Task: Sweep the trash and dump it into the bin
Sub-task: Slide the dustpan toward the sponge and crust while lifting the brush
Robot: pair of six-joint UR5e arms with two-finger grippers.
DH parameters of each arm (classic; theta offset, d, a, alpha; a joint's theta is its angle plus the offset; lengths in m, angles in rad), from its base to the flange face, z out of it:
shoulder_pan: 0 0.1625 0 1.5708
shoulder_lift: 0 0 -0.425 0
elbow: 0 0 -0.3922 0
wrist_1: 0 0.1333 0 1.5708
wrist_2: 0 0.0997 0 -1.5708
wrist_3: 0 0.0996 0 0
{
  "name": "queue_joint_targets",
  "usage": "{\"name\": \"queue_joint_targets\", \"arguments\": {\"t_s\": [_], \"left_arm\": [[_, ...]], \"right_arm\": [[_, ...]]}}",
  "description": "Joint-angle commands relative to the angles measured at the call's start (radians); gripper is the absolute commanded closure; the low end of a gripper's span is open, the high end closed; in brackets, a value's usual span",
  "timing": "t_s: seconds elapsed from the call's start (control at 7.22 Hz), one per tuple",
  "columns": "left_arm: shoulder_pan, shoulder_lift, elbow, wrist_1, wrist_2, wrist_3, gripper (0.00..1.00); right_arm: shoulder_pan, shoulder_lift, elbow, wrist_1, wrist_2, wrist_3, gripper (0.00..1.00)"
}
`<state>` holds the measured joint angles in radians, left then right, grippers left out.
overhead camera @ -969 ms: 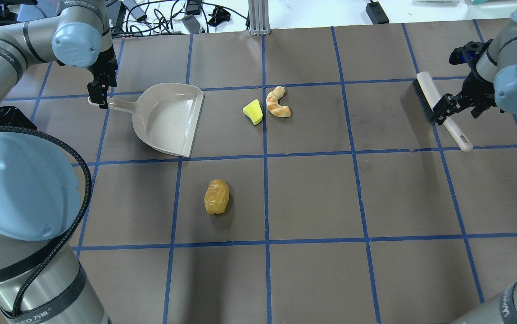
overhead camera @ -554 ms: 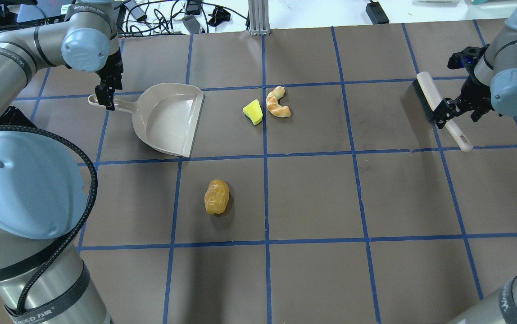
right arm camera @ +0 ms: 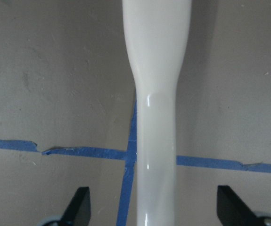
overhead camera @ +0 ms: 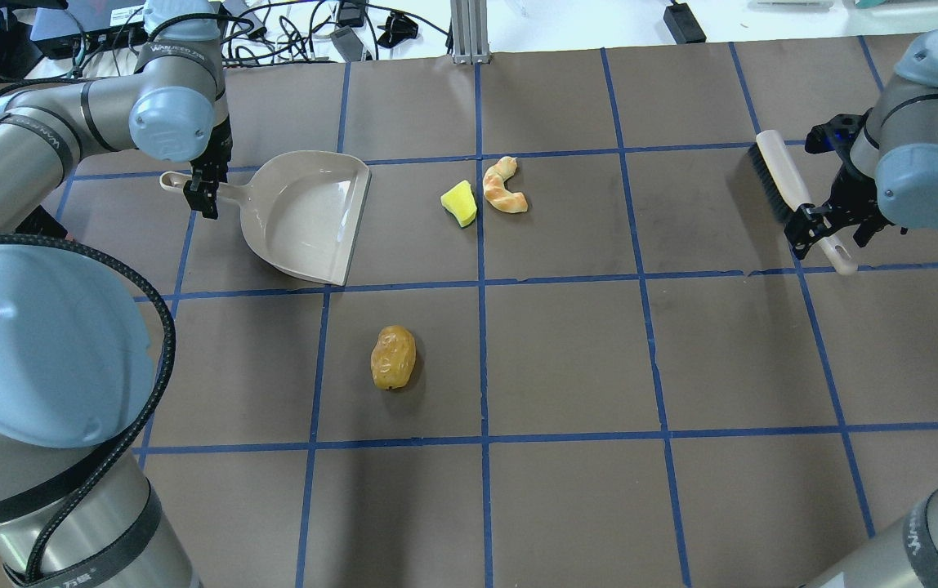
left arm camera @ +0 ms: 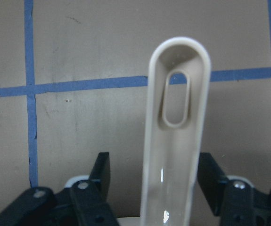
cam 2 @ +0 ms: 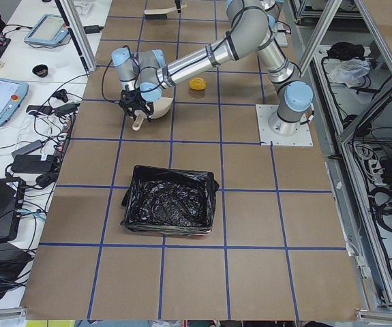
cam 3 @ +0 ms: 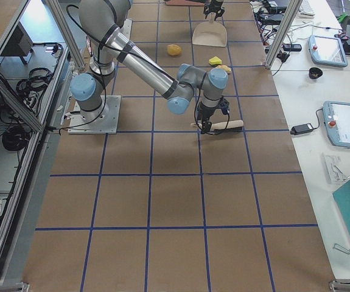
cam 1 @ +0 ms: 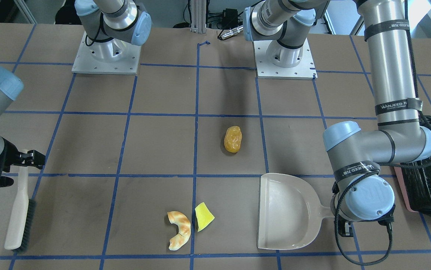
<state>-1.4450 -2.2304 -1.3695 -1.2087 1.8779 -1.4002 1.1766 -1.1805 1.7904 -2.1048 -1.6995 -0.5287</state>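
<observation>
Trash (overhead camera: 458,203) lay between both grippers: left gripper (overhead camera: 203,196) spread astride the dustpan handle (left arm camera: 175,141), right gripper (overhead camera: 827,227) spread astride the brush (overhead camera: 774,174).

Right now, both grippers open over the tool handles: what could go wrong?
1. The dustpan handle sits off-centre between the open fingers of the left gripper; closing could twist the pan.
2. The right gripper straddles the brush toward its handle end, far from the bristles; it may pivot while sweeping.
3. The amber lump lies apart from the yellow wedge and croissant piece; one sweep may miss it.
</observation>
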Motion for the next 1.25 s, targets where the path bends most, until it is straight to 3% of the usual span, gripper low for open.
{"name": "queue_joint_targets", "arguments": {"t_s": [0.0, 0.69, 0.97, 1.11], "left_arm": [[0.000, 0.009, 0.006, 0.003, -0.005, 0.004, 1.00], [-0.017, -0.009, 0.093, -0.018, -0.005, -0.063, 1.00], [-0.041, -0.040, 0.202, -0.191, 0.013, -0.133, 1.00], [-0.066, -0.060, 0.214, -0.210, 0.018, -0.163, 1.00]], "right_arm": [[0.000, -0.001, 0.006, -0.001, 0.000, 0.001, 0.16], [0.000, -0.004, 0.003, -0.004, 0.015, 0.007, 0.27], [0.000, -0.007, -0.002, -0.006, 0.015, 0.006, 0.38], [0.000, -0.007, -0.002, -0.012, 0.015, 0.007, 0.48]]}}
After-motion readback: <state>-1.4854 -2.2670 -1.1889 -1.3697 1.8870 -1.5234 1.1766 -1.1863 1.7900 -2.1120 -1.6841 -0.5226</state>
